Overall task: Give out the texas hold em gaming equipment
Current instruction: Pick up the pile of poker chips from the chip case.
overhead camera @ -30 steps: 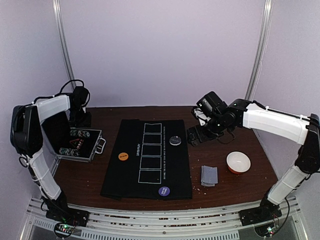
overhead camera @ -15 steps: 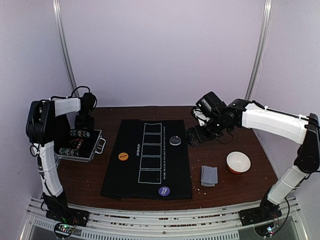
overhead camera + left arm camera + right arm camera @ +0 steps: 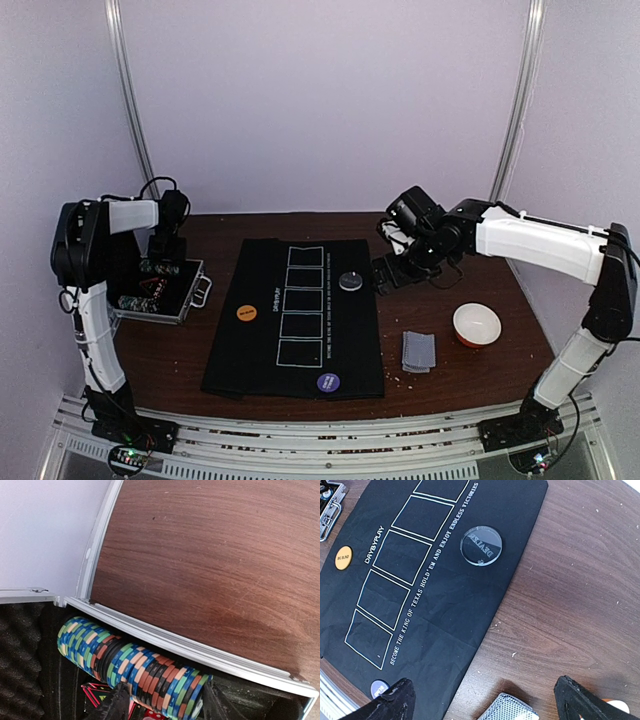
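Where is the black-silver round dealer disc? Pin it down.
Top view: the black-silver round dealer disc lies on the black fabric mat near its right edge, just right of the second-farthest white outlined box.

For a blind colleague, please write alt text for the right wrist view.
The open right gripper hovers above a wooden table, its dark fingers framing a grey-backed card deck at the bottom edge. To the left lies a black poker mat with white card outlines, a clear dealer disc and an orange disc.

Chips (image 3: 132, 667) lie in the case (image 3: 200, 652), left of the mat (image 3: 250, 360); cards (image 3: 419, 351) right.
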